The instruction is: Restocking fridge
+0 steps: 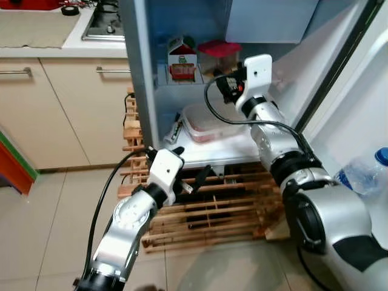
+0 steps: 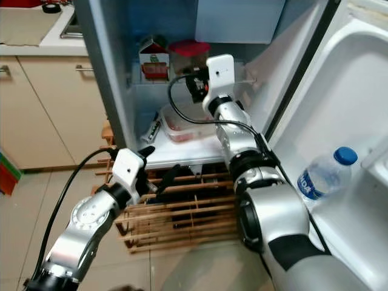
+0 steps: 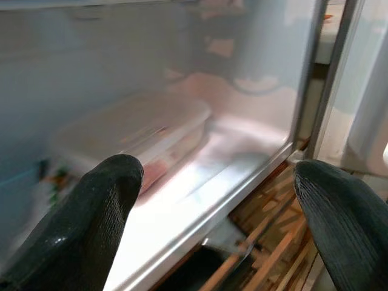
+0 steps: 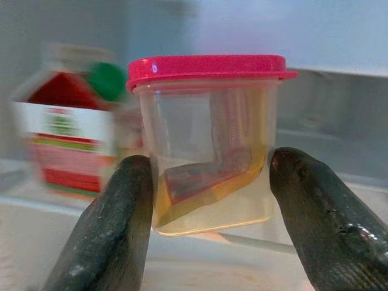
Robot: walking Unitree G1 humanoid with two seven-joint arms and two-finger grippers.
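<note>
The fridge point(image 1: 142, 91) stands open before me. At its upper shelf a clear tub with a red lid point(image 4: 209, 145) is held up beside a red and white carton point(image 1: 182, 60). My right gripper point(image 1: 225, 80) reaches in to that shelf, and its two fingers press the tub's sides. A folded reddish strip with a yellow band shows inside the tub. Lower down, my left gripper point(image 1: 193, 167) hangs open and empty just in front of the lower shelf's edge point(image 3: 200, 212). A flat clear lidded box point(image 1: 203, 124) with pink contents lies on that shelf.
A water bottle with a blue cap point(image 2: 324, 176) stands in the door's rack at right. A slatted wooden rack point(image 1: 212, 212) sits on the floor below the fridge. At left are beige cabinets point(image 1: 66, 115), a counter and a hob point(image 1: 106, 21).
</note>
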